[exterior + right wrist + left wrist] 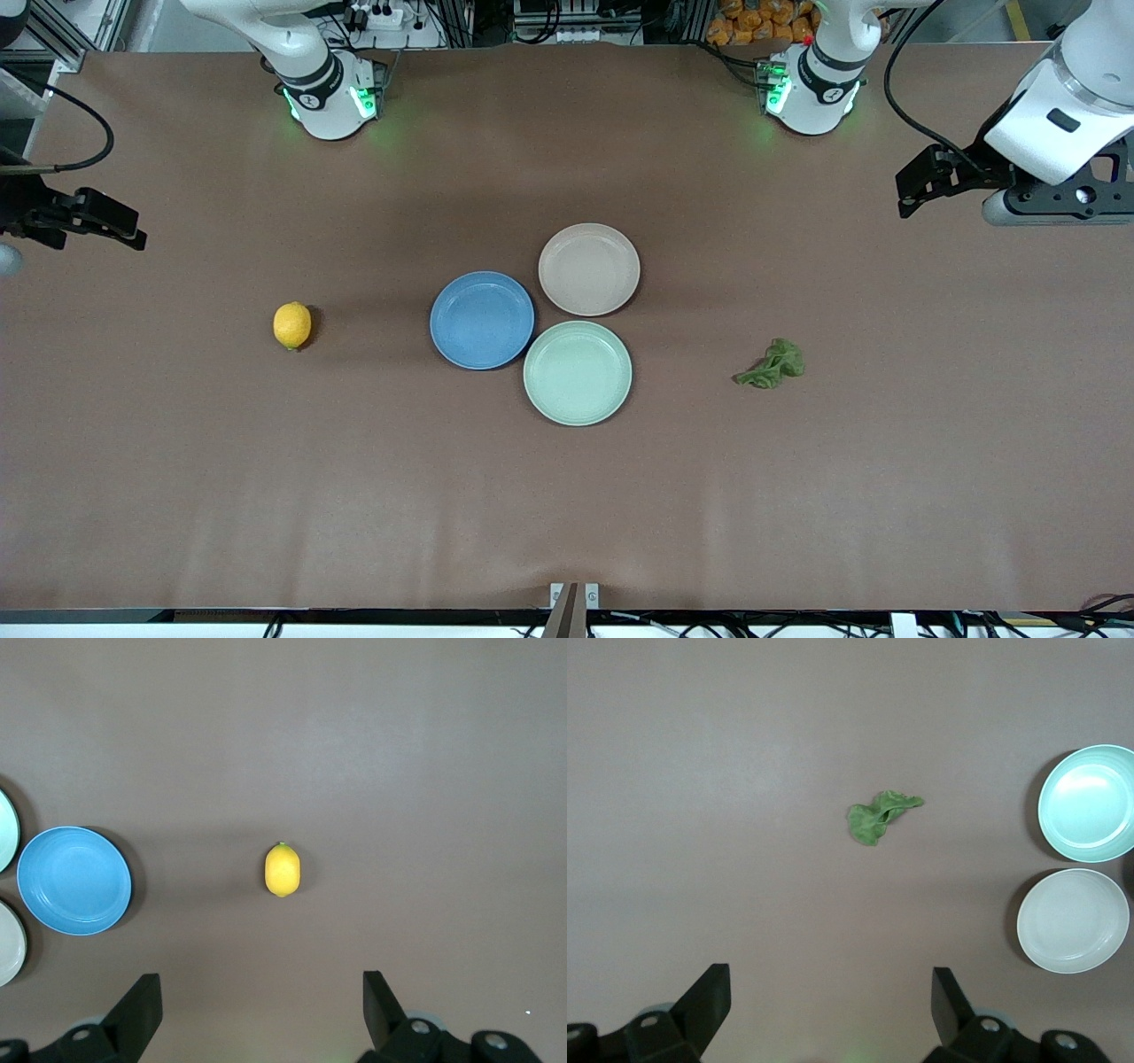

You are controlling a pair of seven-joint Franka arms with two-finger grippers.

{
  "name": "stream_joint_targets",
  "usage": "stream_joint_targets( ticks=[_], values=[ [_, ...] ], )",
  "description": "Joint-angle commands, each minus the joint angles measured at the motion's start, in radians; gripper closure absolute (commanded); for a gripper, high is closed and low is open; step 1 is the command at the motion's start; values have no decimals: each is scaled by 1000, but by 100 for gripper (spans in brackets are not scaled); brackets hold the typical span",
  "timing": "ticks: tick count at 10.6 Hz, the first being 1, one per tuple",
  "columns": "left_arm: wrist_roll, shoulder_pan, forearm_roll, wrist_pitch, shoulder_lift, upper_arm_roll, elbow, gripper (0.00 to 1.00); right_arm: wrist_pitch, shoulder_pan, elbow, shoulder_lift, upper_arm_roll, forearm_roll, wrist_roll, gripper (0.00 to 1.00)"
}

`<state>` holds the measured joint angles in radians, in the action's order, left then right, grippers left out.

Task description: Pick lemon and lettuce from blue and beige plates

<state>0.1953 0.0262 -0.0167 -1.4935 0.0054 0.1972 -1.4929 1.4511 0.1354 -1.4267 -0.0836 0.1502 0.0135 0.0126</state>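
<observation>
The lemon (292, 325) lies on the bare table toward the right arm's end, apart from the plates; it shows in the right wrist view (282, 870). The lettuce (772, 364) lies on the table toward the left arm's end, also in the left wrist view (879, 816). The blue plate (482, 320) and beige plate (589, 268) sit empty mid-table, slightly apart. My left gripper (912, 188) is open and empty, high over the table's left-arm end (830, 1001). My right gripper (111, 221) is open and empty, high over the right-arm end (262, 1005).
A mint-green plate (578, 372) sits empty against the blue and beige plates, nearest the front camera. The arm bases (330, 93) stand along the table's top edge. Brown table cloth lies bare around the lemon and lettuce.
</observation>
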Motion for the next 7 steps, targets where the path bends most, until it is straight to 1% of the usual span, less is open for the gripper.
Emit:
stream_joint_targets(
  ticks=[1, 7],
  values=[
    [-27, -5, 23, 16, -4, -1, 11, 0, -8, 4, -3, 7, 2, 0, -3, 0],
    [-27, -5, 23, 16, -4, -1, 11, 0, -6, 3, -3, 5, 2, 5, -17, 0]
  ],
)
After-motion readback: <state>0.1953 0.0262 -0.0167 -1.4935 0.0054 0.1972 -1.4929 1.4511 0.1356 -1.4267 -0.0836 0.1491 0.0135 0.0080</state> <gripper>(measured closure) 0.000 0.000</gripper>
